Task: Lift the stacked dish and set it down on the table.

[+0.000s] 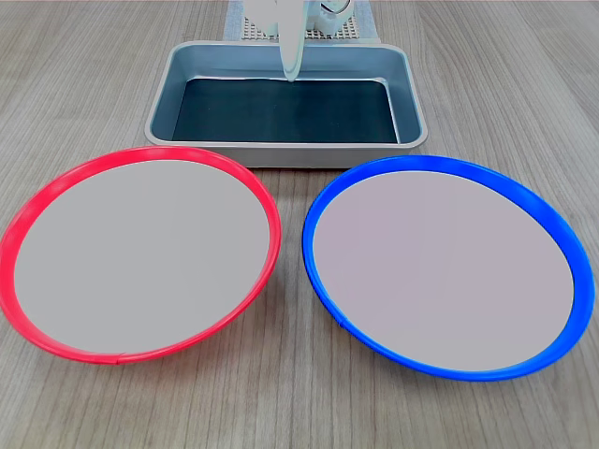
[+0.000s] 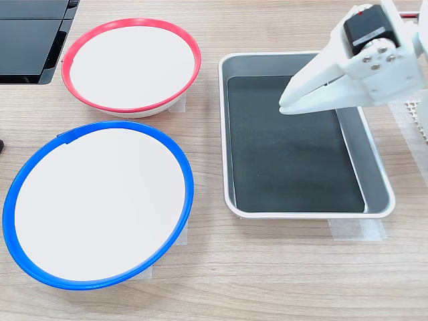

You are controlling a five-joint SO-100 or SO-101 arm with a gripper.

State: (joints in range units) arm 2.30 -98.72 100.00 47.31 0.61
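Blue-rimmed plate (image 2: 100,204) beside red-rimmed dish (image 2: 132,63) on table (image 2: 281,267), closed empty fingers (image 2: 289,105) over tray (image 2: 378,180).

No text, label, brand or number can be read in either exterior view. The plates, tray and arm show only plain surfaces.

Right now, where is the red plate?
In both exterior views the red-rimmed plate sits on the table, beside the blue-rimmed plate and next to the grey tray.
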